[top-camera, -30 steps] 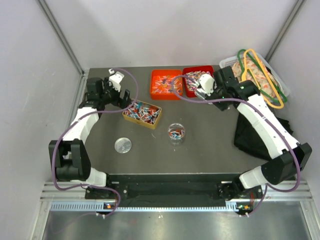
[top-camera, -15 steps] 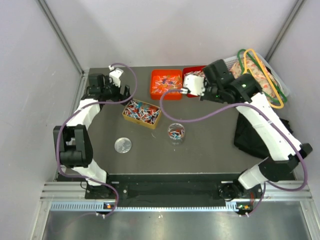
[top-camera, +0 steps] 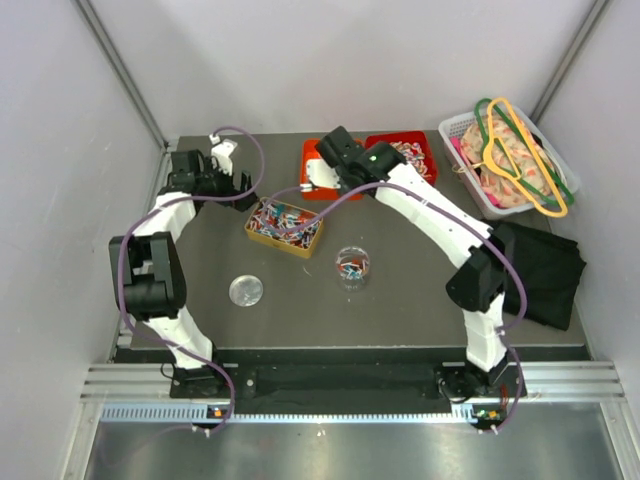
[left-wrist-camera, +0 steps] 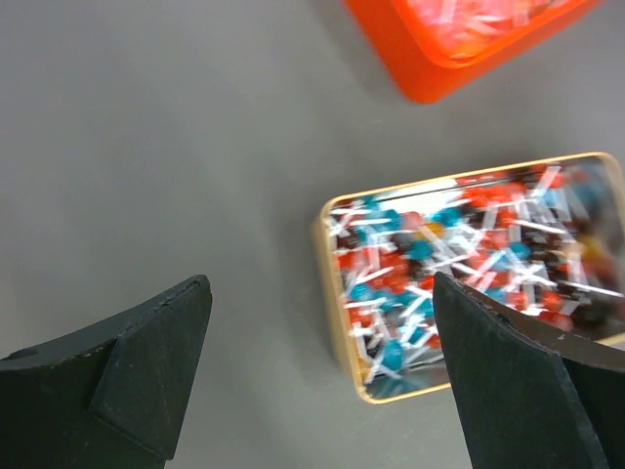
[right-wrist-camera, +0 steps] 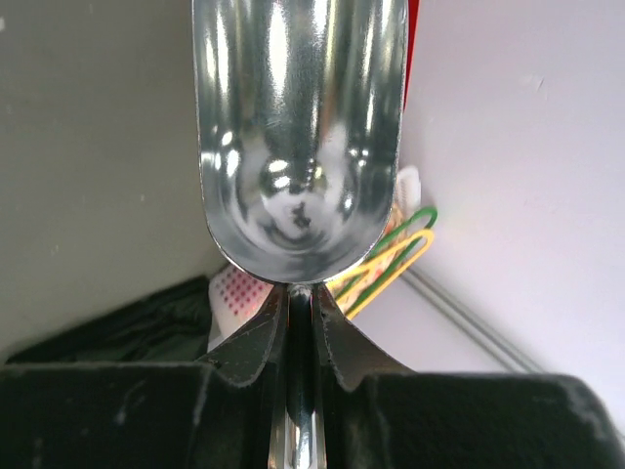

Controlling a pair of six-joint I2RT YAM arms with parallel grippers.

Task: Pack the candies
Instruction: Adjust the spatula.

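**Right gripper** (right-wrist-camera: 300, 320): your jaws are pinched narrow on the thin handle of a polished steel scoop (right-wrist-camera: 298, 137). Its bowl faces the wrist camera and carries nothing. From above, this gripper hangs over the square orange plastic tray (top-camera: 312, 192), and the scoop cannot be made out there.

**Left gripper** (left-wrist-camera: 322, 391): your jaws stand wide and hold nothing, above the near end of the shallow gold rectangular tin (left-wrist-camera: 332, 293).

**Candies** (left-wrist-camera: 459, 264): small lollipops in red and blue on white sticks.
- They are heaped in that tin, directly below and ahead of the left gripper. The tin sits just beside the tray under the right gripper.
- More lie in the orange tray and in the red tray (top-camera: 430, 160) just beside it.
- More are in the clear round cup (top-camera: 352, 265) nearer you on the dark bench (top-camera: 400, 300).

**Also on the bench:**
- round silver lid (top-camera: 246, 290)
- white basket (top-camera: 452, 128) with green and yellow hangers (top-camera: 520, 150)
- black cloth (top-camera: 545, 270)

**Hard to read:** the tin's far end blurs in the left wrist view. The orange tray is cut off at that view's top edge.
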